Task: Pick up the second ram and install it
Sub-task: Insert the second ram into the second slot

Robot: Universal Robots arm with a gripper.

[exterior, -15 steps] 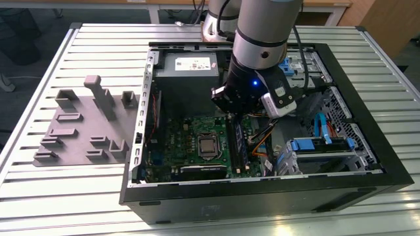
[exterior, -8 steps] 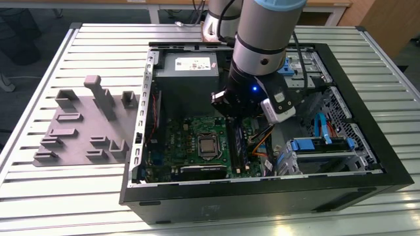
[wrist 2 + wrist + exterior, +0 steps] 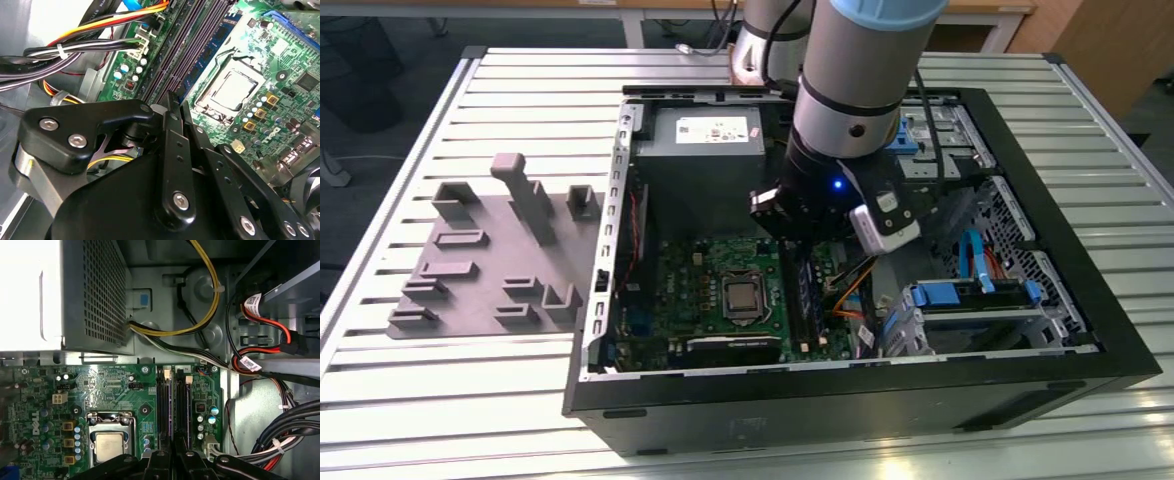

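Observation:
My gripper (image 3: 803, 252) reaches down into the open computer case (image 3: 1067, 330), over the long black memory slots (image 3: 161, 405) of the green motherboard (image 3: 707, 265). In both wrist views its black fingers (image 3: 171, 96) are drawn together at the slots, beside the CPU socket (image 3: 111, 445). The second ram (image 3: 172, 405) appears as a thin dark strip, seen edge-on, running from between the fingertips along the slots. Whether it sits in a slot or just above one I cannot tell.
The power supply (image 3: 707, 130) fills the case's far left corner. Cable bundles (image 3: 280, 435) and a blue-tabbed drive cage (image 3: 974, 295) crowd the exterior view's right. A grey fixture (image 3: 494, 250) with upright blocks lies on the slatted table at the exterior view's left.

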